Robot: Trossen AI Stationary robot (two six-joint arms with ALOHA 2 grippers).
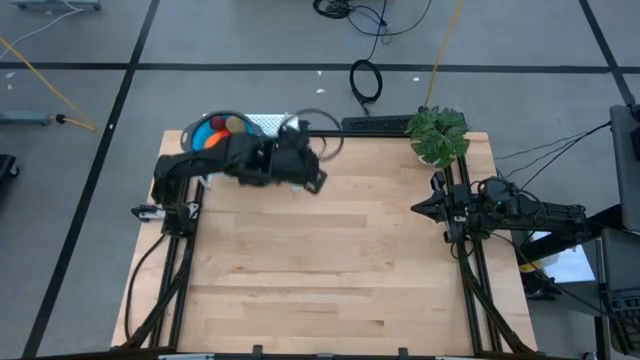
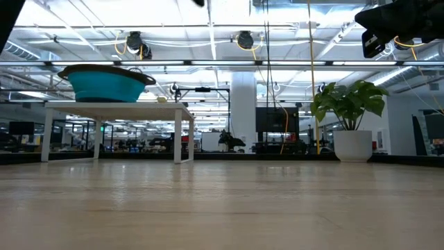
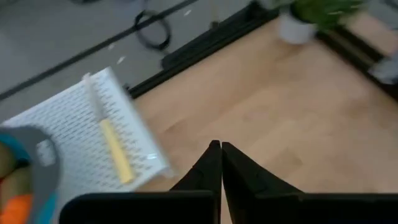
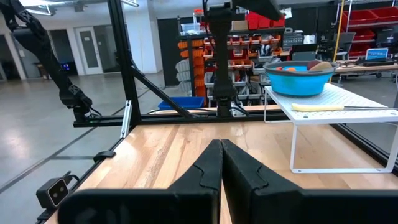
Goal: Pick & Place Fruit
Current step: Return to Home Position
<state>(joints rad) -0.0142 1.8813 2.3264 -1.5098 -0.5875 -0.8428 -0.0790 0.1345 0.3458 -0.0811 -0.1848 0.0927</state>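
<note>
A: The counter shows open wood across its middle, with the shelf at its far-left corner and the plant far right.
B: The fruit?
A: In the blue bowl on the shelf. The left tool is beside the shelf with its fingers together, holding nothing. The right tool is at the right edge, the same.

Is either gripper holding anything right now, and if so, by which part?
Nothing is held. The left gripper and right gripper are both shut and empty; the yellow knife lies on the white shelf.
</note>
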